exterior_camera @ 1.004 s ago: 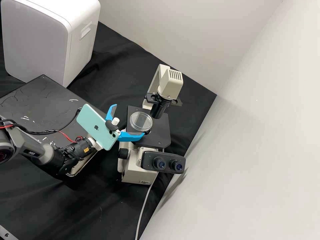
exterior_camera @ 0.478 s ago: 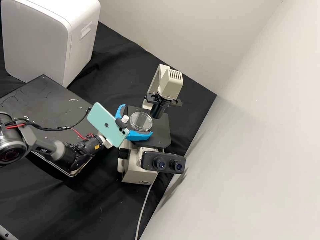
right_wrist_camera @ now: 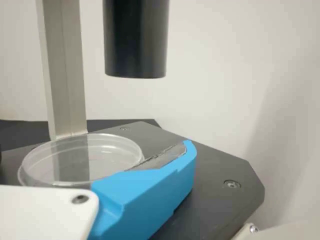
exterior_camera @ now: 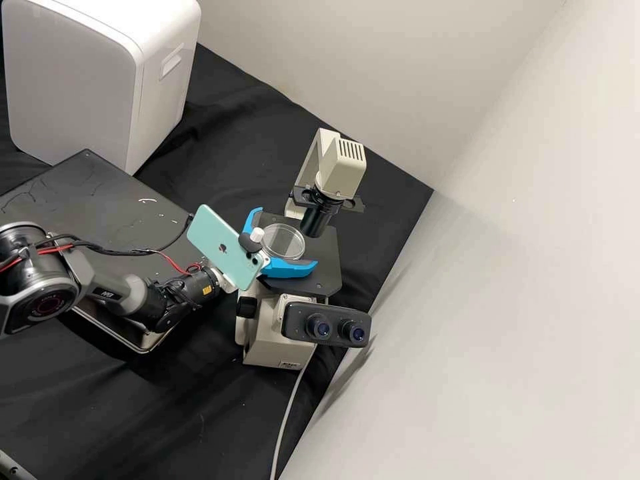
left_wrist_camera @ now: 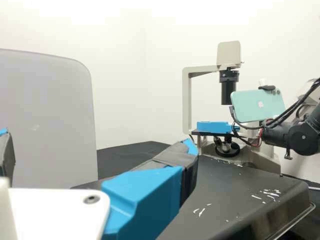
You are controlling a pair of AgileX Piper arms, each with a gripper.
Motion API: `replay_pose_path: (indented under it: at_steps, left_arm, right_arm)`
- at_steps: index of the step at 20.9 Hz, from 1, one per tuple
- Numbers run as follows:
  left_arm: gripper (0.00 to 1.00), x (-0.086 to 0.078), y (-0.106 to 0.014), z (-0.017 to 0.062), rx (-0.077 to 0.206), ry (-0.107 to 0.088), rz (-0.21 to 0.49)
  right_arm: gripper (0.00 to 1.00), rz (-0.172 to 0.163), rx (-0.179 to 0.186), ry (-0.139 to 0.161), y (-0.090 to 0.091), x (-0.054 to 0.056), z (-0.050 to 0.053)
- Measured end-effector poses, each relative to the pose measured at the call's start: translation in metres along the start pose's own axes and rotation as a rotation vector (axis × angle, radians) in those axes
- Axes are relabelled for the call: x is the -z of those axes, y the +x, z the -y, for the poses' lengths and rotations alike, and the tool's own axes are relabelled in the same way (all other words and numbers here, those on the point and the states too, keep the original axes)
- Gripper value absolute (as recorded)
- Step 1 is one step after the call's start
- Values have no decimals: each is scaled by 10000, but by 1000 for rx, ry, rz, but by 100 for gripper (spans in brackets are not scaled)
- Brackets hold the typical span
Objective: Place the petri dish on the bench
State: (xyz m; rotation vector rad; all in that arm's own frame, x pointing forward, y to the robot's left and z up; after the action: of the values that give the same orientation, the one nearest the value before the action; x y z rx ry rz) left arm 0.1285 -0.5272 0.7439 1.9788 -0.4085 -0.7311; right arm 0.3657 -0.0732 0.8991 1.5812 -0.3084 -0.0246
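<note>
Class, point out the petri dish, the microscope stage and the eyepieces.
petri dish [exterior_camera: 282, 241]: high view, its clear centre.
microscope stage [exterior_camera: 327, 265]: high view, bare black surface.
eyepieces [exterior_camera: 322, 327]: high view, on one lens.

A bench [exterior_camera: 373, 200] is covered with a creased black cloth [exterior_camera: 220, 147]. At its far left corner a white box [exterior_camera: 87, 73] with rounded edges is placed, and in front of it a black slab [exterior_camera: 80, 193] with white scratches is laid on the cloth. A beige microscope [exterior_camera: 280, 333] is set near the right edge, and a white cable [exterior_camera: 287, 413] is led from its base. A plain white wall [exterior_camera: 373, 60] is seen behind, and a pale panel [exterior_camera: 533, 300] closes the right side. The light is soft and even.
</note>
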Motion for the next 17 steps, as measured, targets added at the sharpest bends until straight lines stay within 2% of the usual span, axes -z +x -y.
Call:
replay_pose_path:
  at_steps: [2,5,10,11,17]
  left_arm:
    - [100,0,0,0,0,0,0]
    - [100,2,3,9,5,0,-1]
    - [100,4,3,8,5,1,-2]
    - [100,4,3,8,5,1,-2]
    - [100,4,3,8,5,1,-2]
  right_arm:
    - [100,7,-12,12,22,-6,-5]
    - [100,6,-10,-1,44,-1,6]
    - [100,10,-14,-4,58,-9,17]
    - [0,11,-13,-6,59,-15,22]
    - [0,10,-19,-4,62,-11,30]
